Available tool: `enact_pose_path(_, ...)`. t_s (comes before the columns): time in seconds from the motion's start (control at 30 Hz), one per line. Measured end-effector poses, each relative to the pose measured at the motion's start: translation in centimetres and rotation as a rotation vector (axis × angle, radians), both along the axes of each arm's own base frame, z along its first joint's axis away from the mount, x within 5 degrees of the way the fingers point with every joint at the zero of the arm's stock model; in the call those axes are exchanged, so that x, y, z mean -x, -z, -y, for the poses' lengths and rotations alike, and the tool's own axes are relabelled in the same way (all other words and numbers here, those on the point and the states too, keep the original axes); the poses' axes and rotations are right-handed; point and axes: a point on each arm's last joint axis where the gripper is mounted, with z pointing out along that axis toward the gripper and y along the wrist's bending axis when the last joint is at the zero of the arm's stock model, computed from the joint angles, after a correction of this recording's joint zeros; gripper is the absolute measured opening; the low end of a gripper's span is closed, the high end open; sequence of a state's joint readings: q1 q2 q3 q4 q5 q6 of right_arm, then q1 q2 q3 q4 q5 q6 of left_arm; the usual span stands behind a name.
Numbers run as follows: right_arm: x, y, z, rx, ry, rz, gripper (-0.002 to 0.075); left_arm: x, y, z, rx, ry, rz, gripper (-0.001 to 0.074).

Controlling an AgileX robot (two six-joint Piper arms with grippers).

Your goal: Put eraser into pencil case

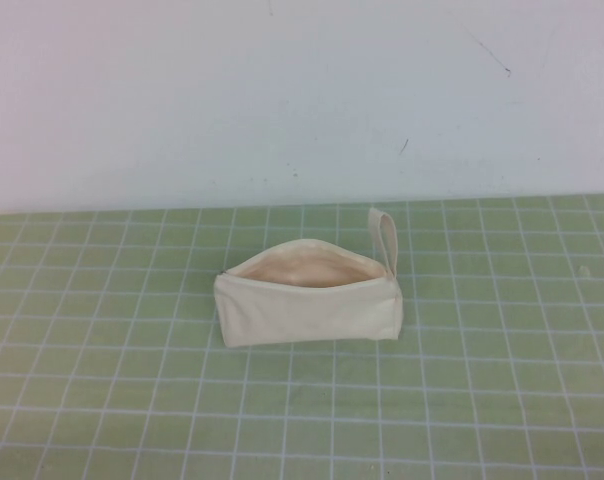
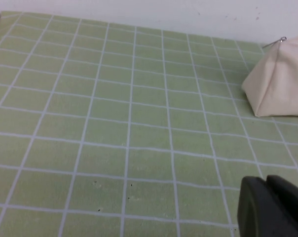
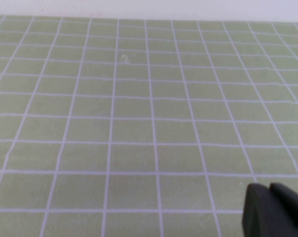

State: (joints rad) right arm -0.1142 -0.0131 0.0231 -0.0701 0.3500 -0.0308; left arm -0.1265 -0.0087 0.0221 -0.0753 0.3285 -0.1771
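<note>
Your only obstacle on the green grid mat (image 1: 102,400) is the pencil case (image 1: 312,305) — mid-mat, mouth open upward, loop strap (image 1: 385,240) standing at its right end. Open mat lies on every side of it; the white wall (image 1: 282,90) closes off the far edge. Left gripper (image 2: 272,207) sits low over bare mat near the pouch's end; right gripper (image 3: 277,210) over bare mat — no obstruction.

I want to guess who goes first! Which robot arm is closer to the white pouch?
Probably left. The left gripper has the open pencil case in its wrist view; the right gripper faces only green mat. No eraser shows in any view.
</note>
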Motion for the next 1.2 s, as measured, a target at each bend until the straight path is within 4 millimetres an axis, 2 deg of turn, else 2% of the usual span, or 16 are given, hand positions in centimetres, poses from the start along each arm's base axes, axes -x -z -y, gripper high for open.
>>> enact_pose_path(0.33,0.0,0.0,0.0,0.0,0.0,0.0,-0.0001,0.01,0.04,-0.02,-0.074,0.017,0.007,-0.0001)
enact_pose_path(1.2,0.0,0.0,0.0,0.0,0.0,0.0,-0.0001,0.01,0.03,-0.02,-0.085,0.021,0.007,-0.0001)
